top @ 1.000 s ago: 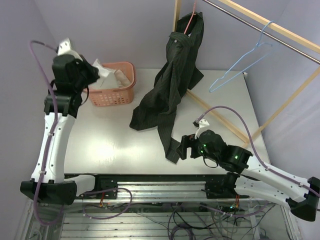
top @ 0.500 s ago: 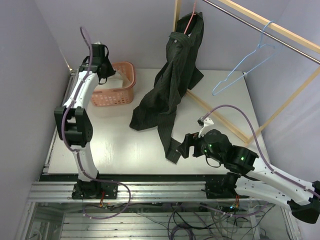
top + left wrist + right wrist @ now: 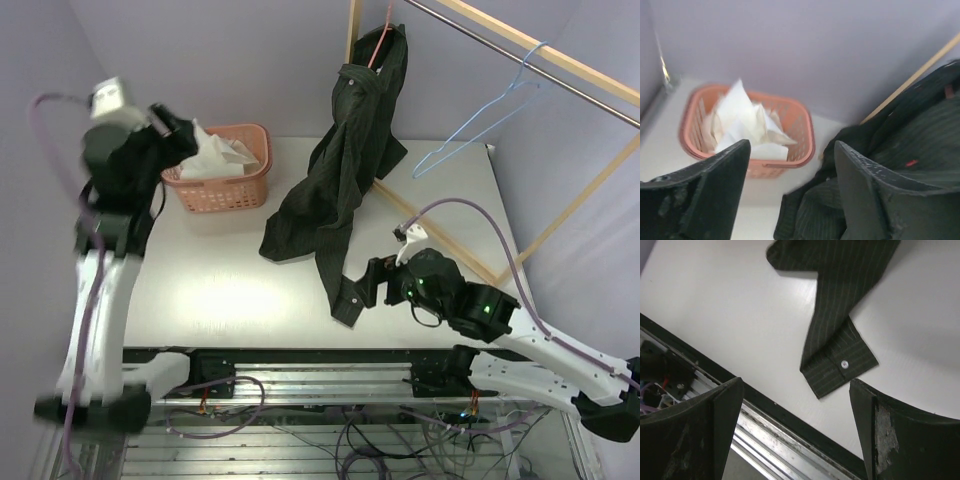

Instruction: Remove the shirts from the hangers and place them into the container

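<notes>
At the far left corner of the tabletop [image 3: 220,290] stands the container [image 3: 228,196], a salmon-orange plastic basket. It is rectangular with rounded corners, a thick smooth rim and lattice-holed walls. The white shirt [image 3: 212,152] lies crumpled inside it, with stiff peaks of plain cloth standing above the rim. The left fingers [image 3: 715,190], broad, black and scuffed, are spread wide with nothing between them. They sit near the basket's left end, clear of the shirt, and in the top view that arm is smeared with blur.

The dark shirt [image 3: 350,160], black-green with fine pale pinstripes, hangs from the pink hanger [image 3: 374,45], a thin wire showing at the collar beside an upright wooden pole [image 3: 352,30]. Its lower part spills onto the tabletop in soft folds. One sleeve runs toward the near edge and ends in a flat cuff [image 3: 840,365] with a small white button. The right fingers [image 3: 695,430] also stand wide apart, held over that cuff and gripping nothing. The blue hanger [image 3: 480,125], bare thin wire, hangs tilted from the rack [image 3: 590,80] at the far right.

The tabletop is white, smooth and slightly glossy, with a black strip and a metal rail [image 3: 320,375] along its near side. Plain pale lilac walls [image 3: 250,60] close it in.
</notes>
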`<state>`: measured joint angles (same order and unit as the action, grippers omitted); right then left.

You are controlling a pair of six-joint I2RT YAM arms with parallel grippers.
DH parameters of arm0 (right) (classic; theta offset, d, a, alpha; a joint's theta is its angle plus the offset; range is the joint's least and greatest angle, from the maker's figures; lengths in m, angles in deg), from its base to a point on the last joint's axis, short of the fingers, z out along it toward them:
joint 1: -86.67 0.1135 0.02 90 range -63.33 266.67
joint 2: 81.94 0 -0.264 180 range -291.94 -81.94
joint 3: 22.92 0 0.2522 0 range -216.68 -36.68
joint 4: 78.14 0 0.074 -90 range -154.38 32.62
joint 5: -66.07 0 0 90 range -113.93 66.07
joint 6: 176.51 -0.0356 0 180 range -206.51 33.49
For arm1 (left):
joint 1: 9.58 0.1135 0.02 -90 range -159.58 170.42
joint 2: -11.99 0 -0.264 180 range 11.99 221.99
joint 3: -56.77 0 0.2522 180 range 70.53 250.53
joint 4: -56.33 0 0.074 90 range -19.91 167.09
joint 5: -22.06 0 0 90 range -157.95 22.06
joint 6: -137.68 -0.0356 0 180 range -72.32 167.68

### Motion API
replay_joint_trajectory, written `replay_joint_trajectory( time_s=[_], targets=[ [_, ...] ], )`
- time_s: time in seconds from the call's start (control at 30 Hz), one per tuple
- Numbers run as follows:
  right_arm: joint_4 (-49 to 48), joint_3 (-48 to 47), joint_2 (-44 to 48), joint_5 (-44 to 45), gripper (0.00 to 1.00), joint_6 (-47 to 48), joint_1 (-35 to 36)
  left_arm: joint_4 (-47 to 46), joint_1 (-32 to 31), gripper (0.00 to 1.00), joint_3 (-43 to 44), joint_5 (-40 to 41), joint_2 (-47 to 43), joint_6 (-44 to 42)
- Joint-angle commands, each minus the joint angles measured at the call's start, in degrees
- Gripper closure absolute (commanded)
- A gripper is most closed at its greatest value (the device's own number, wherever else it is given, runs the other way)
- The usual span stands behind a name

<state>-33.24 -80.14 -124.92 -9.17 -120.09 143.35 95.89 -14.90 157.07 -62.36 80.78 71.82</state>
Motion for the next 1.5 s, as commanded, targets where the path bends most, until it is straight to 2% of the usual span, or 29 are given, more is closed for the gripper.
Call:
replay_joint_trajectory(
  time_s=[0.0,0.07,0.13,0.23,0.37,0.4,0.47,0.53,0.6,0.77,0.87,1.0,1.13,1.27,1.47],
  targets=[
    [-3.02,-9.40,-3.95,0.04,0.13,5.40,0.01,-0.62,0.24,0.28,-10.65,4.93,-15.95,-4.72],
    [-2.16,-16.84,-7.83,1.37,0.14,8.21,0.06,1.51,0.27,0.36,-16.03,6.68,-22.46,-6.30],
    [-1.00,-24.98,-13.56,2.36,0.14,11.94,0.05,3.71,0.25,0.39,-21.97,9.33,-27.96,-7.78],
    [0.88,-37.91,-22.09,6.11,0.14,17.21,0.03,6.99,0.20,0.39,-27.34,12.21,-33.52,-7.83],
    [2.86,-53.86,-33.13,15.89,0.10,20.41,-1.08,9.22,0.22,0.38,-32.07,17.41,-38.56,-6.75],
    [3.93,-58.08,-36.14,16.85,0.10,20.31,-2.74,9.01,0.29,0.39,-33.45,18.74,-40.16,-6.71],
    [6.92,-67.43,-41.68,12.68,0.11,18.63,-8.90,7.93,0.23,0.39,-35.88,20.48,-43.33,-6.97],
    [8.01,-72.64,-46.00,5.97,0.13,17.17,-16.12,7.61,0.24,0.39,-37.45,21.04,-45.86,-6.48],
    [8.44,-76.99,-49.55,4.18,0.16,16.73,-20.71,7.56,0.23,0.40,-37.66,20.52,-47.21,-6.45],
    [7.04,-83.38,-55.66,-4.59,0.22,17.25,-26.33,8.28,0.23,0.41,-37.79,20.89,-46.79,-5.64],
    [4.28,-82.88,-55.47,-8.34,0.22,16.74,-27.72,8.53,0.27,0.42,-37.48,20.68,-45.91,-5.70],
    [1.02,-81.22,-54.08,-9.94,0.22,14.96,-28.19,9.04,0.28,0.42,-37.42,21.25,-46.52,-5.44],
    [3.86,-85.85,-57.64,-11.27,0.24,14.62,-28.20,9.17,0.22,0.43,-37.54,21.65,-47.22,-5.25],
    [2.66,-84.38,-58.15,-11.81,0.27,13.03,-28.16,9.21,0.22,0.44,-37.49,21.42,-46.89,-5.27],
    [5.33,-87.55,-62.89,-11.21,0.30,12.98,-28.13,9.10,0.22,0.44,-37.60,21.36,-46.45,-5.33]
  ],
)
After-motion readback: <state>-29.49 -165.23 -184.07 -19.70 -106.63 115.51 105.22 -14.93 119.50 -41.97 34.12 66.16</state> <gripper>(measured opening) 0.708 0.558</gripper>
